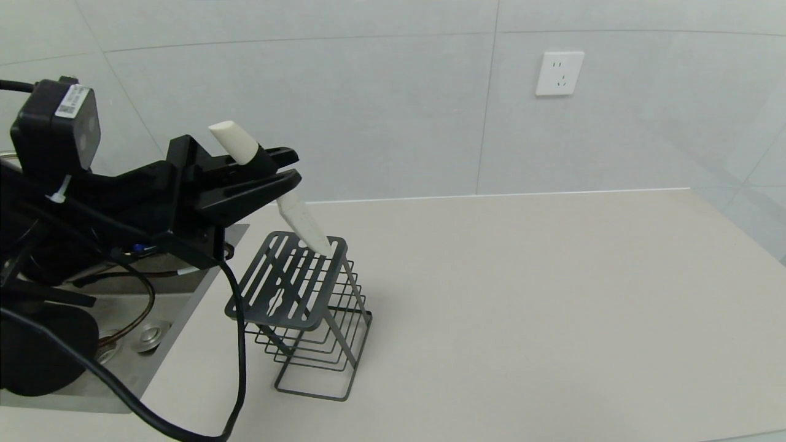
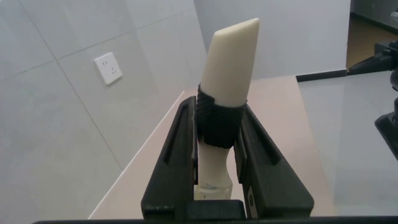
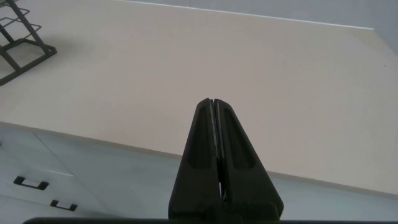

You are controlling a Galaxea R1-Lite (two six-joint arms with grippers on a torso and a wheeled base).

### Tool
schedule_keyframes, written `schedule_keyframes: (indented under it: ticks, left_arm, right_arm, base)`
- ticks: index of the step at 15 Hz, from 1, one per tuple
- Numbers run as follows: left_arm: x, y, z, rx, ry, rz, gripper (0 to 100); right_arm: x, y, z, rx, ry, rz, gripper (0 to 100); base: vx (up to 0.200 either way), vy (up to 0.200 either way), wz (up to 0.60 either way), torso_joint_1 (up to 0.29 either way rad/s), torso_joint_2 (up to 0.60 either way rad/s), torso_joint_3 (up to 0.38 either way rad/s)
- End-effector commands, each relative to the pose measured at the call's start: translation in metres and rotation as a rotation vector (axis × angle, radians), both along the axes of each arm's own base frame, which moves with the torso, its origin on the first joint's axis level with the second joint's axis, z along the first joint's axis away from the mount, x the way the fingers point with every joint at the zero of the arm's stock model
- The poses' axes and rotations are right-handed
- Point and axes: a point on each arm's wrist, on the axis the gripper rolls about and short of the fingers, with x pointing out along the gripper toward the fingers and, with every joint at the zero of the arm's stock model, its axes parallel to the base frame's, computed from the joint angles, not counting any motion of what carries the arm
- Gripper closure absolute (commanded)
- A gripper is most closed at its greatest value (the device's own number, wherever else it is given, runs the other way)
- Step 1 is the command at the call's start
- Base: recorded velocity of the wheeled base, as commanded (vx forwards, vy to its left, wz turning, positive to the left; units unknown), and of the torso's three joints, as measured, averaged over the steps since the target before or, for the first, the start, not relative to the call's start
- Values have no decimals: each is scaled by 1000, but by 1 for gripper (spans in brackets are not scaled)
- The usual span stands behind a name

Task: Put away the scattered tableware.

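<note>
Knife (image 1: 301, 224), white with a black band around its handle, hangs tilted in our left gripper (image 1: 288, 167), which is clamped on its middle. The arm extends over the sink (image 1: 153, 319) at the counter's (image 1: 522, 294) left edge. The blade tip is at the slotted top of the wire rack (image 1: 288, 279); we cannot tell whether it has entered a slot. From the left wrist, we see both fingers pressed against the knife, its handle jutting past them. From the right wrist, our right gripper (image 3: 214, 102) hovers near the counter's front edge, fingers pressed together and holding nothing.
</note>
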Motion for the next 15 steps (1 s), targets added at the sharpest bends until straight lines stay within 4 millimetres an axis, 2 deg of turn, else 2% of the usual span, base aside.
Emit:
schedule_keyframes:
  ticks: [1, 15]
  left_arm:
    - [0, 0, -1, 0, 3, 0, 100]
    - [0, 4, -7, 4, 29, 16, 100]
  right_arm:
    - [0, 0, 0, -1, 1, 1, 100]
    - [0, 0, 0, -1, 1, 1, 100]
  base:
    - [0, 0, 0, 0, 0, 0]
    - [0, 0, 0, 0, 0, 0]
